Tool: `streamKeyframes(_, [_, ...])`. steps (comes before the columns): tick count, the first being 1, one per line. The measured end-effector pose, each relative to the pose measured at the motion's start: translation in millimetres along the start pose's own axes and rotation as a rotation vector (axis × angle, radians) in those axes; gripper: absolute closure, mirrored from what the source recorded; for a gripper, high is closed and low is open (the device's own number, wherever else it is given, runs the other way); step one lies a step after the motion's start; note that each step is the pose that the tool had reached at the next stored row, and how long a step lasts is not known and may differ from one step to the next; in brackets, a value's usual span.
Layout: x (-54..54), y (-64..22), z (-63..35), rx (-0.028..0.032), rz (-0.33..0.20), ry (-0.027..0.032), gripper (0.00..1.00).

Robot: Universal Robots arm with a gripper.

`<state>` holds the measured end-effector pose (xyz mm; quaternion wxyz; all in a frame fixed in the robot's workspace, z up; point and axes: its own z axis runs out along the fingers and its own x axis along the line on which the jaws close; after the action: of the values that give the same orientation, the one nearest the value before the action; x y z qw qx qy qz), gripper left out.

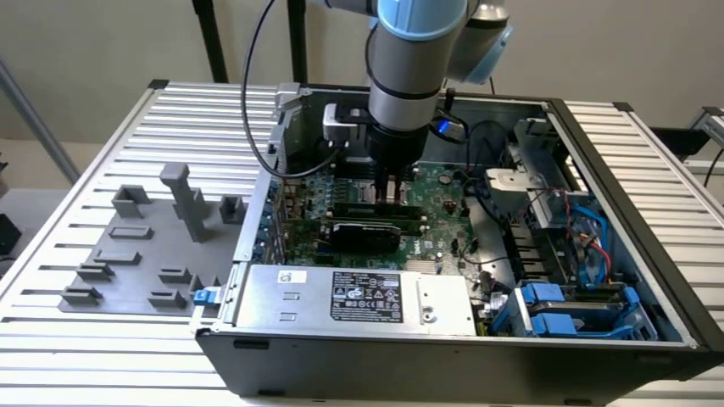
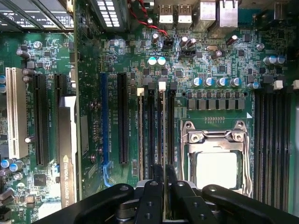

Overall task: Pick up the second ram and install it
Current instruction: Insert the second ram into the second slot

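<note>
My gripper [image 1: 391, 195] reaches down into the open computer case [image 1: 633, 212], over the memory slots of the green motherboard [image 2: 215, 70]. In the wrist view the two black fingers [image 2: 150, 196] stand close together, shut on the second ram [image 2: 161, 135]. The ram shows edge-on as a thin strip running along one slot up to a white clip [image 2: 162, 85]. It sits in line with that slot; how deep it is seated I cannot tell. In the exterior view the ram [image 1: 379, 209] lies just under the fingers as a narrow green strip with black chips.
A neighbouring slot with a white clip [image 2: 140, 91] lies beside the ram, and the CPU socket [image 2: 215, 158] on the other side. A black expansion card [image 1: 362, 233] and the power supply [image 1: 351, 297] sit nearby. Grey fixture blocks [image 1: 147, 246] stand on the exterior view's left.
</note>
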<state>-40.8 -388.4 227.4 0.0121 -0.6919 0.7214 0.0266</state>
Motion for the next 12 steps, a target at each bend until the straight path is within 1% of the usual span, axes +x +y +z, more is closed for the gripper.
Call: streamKeyframes(12, [-0.3,0.0,2.3,0.0,0.0,0.0,0.86])
